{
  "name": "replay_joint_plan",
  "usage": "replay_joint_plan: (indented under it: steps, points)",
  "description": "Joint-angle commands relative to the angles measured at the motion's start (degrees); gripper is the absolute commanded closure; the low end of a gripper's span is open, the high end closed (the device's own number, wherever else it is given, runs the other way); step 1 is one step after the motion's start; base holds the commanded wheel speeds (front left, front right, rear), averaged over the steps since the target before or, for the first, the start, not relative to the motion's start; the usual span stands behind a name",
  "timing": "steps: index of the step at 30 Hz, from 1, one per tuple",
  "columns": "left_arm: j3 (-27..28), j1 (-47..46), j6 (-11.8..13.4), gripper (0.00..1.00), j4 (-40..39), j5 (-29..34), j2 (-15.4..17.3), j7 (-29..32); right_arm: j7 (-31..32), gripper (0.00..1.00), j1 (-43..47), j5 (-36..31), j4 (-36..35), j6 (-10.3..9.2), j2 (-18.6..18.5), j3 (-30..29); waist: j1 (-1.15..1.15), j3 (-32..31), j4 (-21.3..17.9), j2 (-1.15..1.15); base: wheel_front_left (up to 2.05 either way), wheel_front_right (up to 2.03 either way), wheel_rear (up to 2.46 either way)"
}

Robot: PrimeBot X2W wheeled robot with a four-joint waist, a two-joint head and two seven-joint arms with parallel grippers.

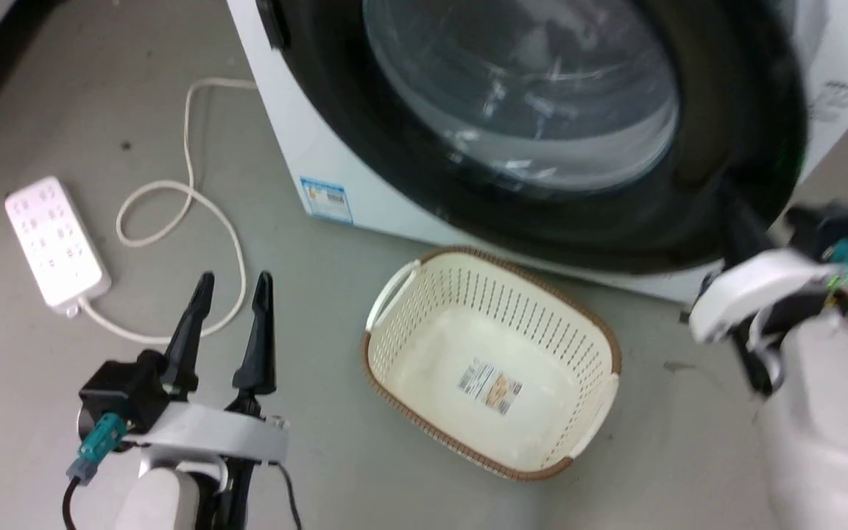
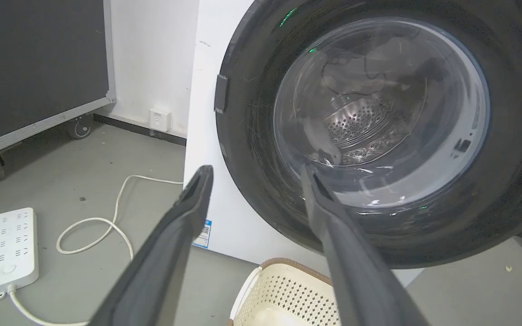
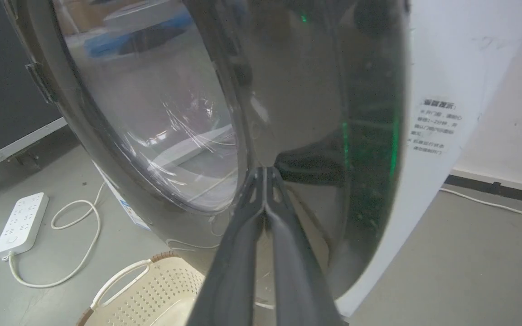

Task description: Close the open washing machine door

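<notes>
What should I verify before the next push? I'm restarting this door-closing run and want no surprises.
1. Contact: right gripper, jaws shut, tips touching the washing machine door on its black rim: ok.
2. Other arm: left gripper open, away from the door: ok.
3. Latch: door flush with the washing machine: not yet.
4. Floor: laundry basket clear of the door: ok.
5. Floor: power strip well aside: ok.
</notes>
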Motion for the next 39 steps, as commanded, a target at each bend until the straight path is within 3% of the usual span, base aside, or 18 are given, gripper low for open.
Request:
replay_joint_plan:
  steps: [1,13,21,30,39]
  points:
    - [0.15,-0.74,-0.38,0.00,-0.29,0.35,-0.32,-0.25,-0.41,1.00,-1.49,-0.42,0.21,-0.10,-0.38,-0.56,-0.01,1.54,0.74,0.00,0.00,0.00,0.00]
    - [0.35,-4.39,-1.59,0.00,-0.36,2.07,-2.14,-0.25,-2.34,1.00,-15.15,-5.44,2.14,-0.10,-2.31,-11.49,-0.01,8.09,2.63,0.00,0.00,0.00,0.00]
    - [1.09,-4.68,-1.90,0.00,0.16,3.09,-2.14,-0.25,-2.67,1.00,-15.04,-3.90,-1.47,-0.10,-2.17,-13.17,-0.01,5.77,1.09,0.00,0.00,0.00,0.00]
    - [3.75,-1.82,-2.03,0.00,0.69,5.50,-0.76,-0.25,-2.70,1.00,1.05,1.77,-17.99,-0.10,-0.38,-8.05,-0.01,-3.17,-5.45,0.00,0.00,0.00,0.00]
    - [4.64,1.05,-1.48,0.00,3.90,7.03,-0.88,-0.25,-2.70,1.00,21.08,3.35,-23.87,-0.10,-0.31,0.81,-0.01,-9.08,-10.13,0.00,0.00,0.00,0.00]
